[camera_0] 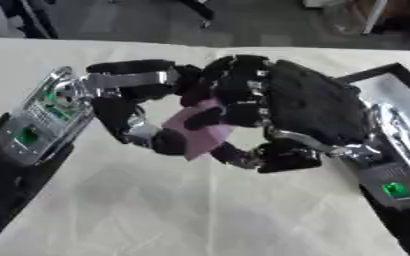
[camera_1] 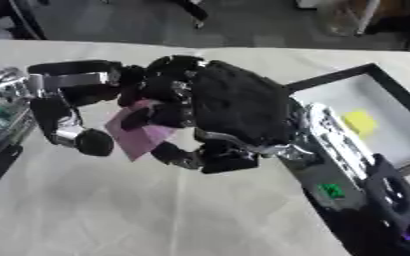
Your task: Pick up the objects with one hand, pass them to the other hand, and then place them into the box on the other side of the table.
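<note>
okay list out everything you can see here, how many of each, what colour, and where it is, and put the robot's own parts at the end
Pink flat piece: one, pink, held above the middle of the table where the two hands meet.
Box: one, black rim with a pale floor, at the table's right edge.
Yellow object: one, yellow, lying inside the box.
Table: one, covered in off-white cloth, filling most of the view.
Left hand: one, black and silver, coming in from the left, fingers and thumb open beside the pink flat piece.
Right hand: one, black, coming in from the right, fingers and thumb curled on the pink flat piece.
</note>
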Tool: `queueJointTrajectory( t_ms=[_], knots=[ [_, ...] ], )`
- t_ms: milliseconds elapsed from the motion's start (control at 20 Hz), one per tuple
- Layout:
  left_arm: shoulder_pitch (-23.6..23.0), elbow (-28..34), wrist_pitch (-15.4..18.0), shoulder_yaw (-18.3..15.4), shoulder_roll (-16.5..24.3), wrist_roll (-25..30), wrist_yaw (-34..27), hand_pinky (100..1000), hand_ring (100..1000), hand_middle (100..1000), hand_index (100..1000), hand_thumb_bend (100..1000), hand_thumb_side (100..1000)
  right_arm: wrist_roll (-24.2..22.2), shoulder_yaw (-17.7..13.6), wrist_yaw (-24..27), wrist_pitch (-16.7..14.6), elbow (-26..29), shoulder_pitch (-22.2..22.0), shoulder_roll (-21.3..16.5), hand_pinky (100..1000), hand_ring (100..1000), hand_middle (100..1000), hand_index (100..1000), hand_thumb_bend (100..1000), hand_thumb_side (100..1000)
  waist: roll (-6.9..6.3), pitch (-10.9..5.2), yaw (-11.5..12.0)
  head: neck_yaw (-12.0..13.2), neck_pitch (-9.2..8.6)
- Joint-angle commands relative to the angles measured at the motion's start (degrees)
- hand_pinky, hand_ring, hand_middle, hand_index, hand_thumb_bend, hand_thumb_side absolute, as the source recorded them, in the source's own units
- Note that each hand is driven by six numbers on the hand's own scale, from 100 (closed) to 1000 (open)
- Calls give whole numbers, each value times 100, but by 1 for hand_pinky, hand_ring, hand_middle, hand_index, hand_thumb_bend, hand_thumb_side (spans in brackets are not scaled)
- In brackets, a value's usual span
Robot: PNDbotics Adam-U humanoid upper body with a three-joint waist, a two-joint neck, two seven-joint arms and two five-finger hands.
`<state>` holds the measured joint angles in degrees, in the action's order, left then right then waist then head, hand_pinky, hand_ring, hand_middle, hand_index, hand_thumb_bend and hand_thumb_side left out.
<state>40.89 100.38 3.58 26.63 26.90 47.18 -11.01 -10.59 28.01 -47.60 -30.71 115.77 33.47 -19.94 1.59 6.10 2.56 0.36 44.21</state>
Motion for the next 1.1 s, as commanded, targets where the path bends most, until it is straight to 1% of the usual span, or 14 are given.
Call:
queueJointTrajectory(
  t_ms=[50,300,600,1100],
  knots=[
    [157,113,28,-99,-16,39,-77,862,796,797,881,601,756,48,-98,-121,27,-118,48,-121,787,704,387,612,100,100,-88,-165,-4,9,-10],
    [173,-44,-12,-155,-79,-109,8,876,829,842,895,616,777,95,-85,-154,-27,-118,65,-114,788,705,389,612,100,100,-83,-172,-6,12,-10],
    [177,-319,-3,-240,-166,-439,140,874,829,841,898,617,798,172,-93,-166,-53,-118,78,-114,788,706,387,611,100,100,-73,-169,-17,6,-10],
    [185,-570,65,-545,-235,-881,243,869,824,835,895,599,806,398,-95,-331,-181,-118,128,-130,789,709,393,613,100,100,-66,-158,-38,-1,-10]
  ],
)
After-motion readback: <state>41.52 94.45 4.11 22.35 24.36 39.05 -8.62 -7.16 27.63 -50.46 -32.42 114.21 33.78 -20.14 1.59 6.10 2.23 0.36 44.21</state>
